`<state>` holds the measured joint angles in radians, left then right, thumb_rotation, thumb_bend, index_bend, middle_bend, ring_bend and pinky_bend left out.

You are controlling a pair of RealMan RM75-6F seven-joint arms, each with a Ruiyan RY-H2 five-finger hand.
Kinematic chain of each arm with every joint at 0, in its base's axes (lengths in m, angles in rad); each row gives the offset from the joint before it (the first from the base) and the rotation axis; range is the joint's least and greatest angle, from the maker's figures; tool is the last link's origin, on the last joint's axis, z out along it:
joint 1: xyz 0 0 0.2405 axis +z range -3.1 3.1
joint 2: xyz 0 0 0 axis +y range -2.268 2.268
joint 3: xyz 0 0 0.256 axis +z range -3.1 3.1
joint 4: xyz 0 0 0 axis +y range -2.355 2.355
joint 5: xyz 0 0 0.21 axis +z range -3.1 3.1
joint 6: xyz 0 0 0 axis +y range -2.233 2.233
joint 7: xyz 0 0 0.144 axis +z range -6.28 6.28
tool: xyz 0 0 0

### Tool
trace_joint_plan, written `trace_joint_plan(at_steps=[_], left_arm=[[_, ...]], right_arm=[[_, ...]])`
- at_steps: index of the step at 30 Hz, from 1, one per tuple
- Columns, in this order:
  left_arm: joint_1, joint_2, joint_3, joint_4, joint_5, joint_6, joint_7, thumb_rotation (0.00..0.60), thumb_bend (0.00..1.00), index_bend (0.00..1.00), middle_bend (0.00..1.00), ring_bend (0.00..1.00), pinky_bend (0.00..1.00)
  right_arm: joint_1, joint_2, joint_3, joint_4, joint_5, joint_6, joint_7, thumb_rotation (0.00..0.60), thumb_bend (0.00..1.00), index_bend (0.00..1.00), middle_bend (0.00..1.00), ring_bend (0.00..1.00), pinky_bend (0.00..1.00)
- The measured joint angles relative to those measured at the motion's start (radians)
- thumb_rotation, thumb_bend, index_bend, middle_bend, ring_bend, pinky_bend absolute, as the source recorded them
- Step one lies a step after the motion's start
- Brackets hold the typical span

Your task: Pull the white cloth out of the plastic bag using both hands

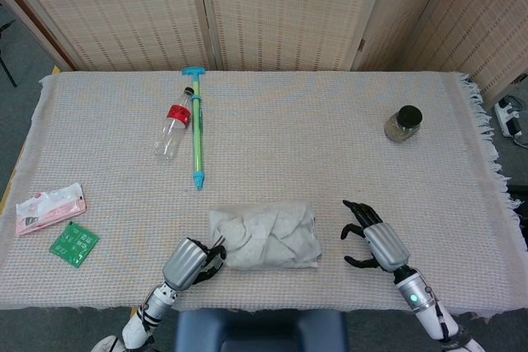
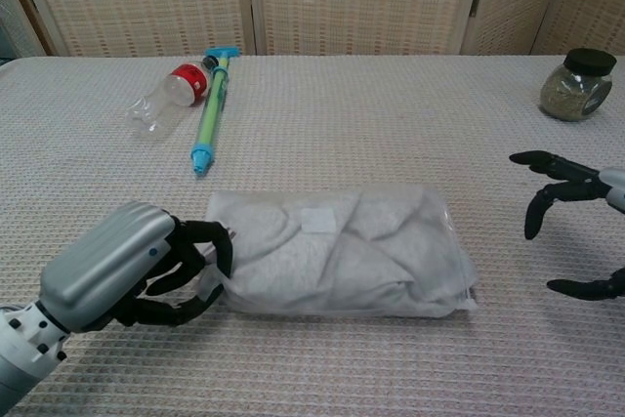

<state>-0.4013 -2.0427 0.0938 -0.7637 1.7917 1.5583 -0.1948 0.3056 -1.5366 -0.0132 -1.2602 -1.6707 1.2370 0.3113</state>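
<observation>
Plastic bag point(image 2: 342, 251) with white cloth point(image 1: 264, 235) lies on the bench between the hands. Left hand point(image 2: 137, 271) pinches the bag's end. Right hand point(image 1: 373, 239) empty, fingers spread, just beside the far end. Film slick, cloth soft and light: grip the cloth, not the film.

Bag point(image 1: 266, 237) lies near the desk's point(image 1: 330, 146) front edge, cloth point(image 2: 332, 256) inside it. Left hand point(image 1: 190, 263) grips the bag's left end; right hand point(image 1: 375, 241) sits just right of the bag, apart from it. Bottle point(image 1: 170, 131) and pump point(image 1: 197, 128) lie side by side behind the bag, jar point(image 1: 403, 123) far right, packet point(image 1: 49, 208) and card point(image 1: 73, 243) far left.
</observation>
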Motion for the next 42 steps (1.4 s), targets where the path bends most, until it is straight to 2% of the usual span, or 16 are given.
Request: trace_joint_plan(at_steps=[7,22,25,28,33,35,42], left_arm=[[-0.002,0.018,-0.005,-0.030,-0.006,0.005,0.003,0.600,0.55,0.78,1.00,1.00,1.00],[-0.010,0.045,-0.016,-0.075,-0.020,-0.006,0.015,0.600,0.55,0.77,1.00,1.00,1.00],[-0.012,0.047,-0.019,-0.077,-0.024,-0.009,0.015,0.600,0.55,0.77,1.00,1.00,1.00],[-0.013,0.049,-0.020,-0.077,-0.027,-0.013,0.013,0.600,0.55,0.77,1.00,1.00,1.00],[-0.014,0.052,-0.022,-0.077,-0.029,-0.012,0.007,0.600,0.55,0.77,1.00,1.00,1.00],[-0.015,0.053,-0.023,-0.078,-0.030,-0.010,0.006,0.600,0.55,0.77,1.00,1.00,1.00],[-0.017,0.065,-0.036,-0.081,-0.039,-0.006,0.004,0.600,0.54,0.77,1.00,1.00,1.00]], right_arm=[[0.029,-0.118,0.008,0.081,0.015,-0.002,0.076,0.600,0.15,0.49,0.00,0.00,0.00],[0.064,-0.236,0.009,0.155,0.047,-0.024,0.163,0.600,0.15,0.49,0.00,0.00,0.00],[0.073,-0.254,0.007,0.165,0.049,-0.030,0.178,0.600,0.19,0.50,0.00,0.00,0.00],[0.081,-0.270,0.007,0.174,0.051,-0.034,0.188,0.600,0.28,0.53,0.00,0.00,0.00],[0.089,-0.294,0.010,0.192,0.056,-0.033,0.197,0.600,0.53,0.60,0.00,0.00,0.00],[0.091,-0.302,0.011,0.201,0.056,-0.027,0.199,0.600,0.60,0.62,0.01,0.00,0.00],[0.088,-0.300,0.007,0.203,0.055,-0.003,0.200,0.600,0.68,0.70,0.05,0.00,0.00]])
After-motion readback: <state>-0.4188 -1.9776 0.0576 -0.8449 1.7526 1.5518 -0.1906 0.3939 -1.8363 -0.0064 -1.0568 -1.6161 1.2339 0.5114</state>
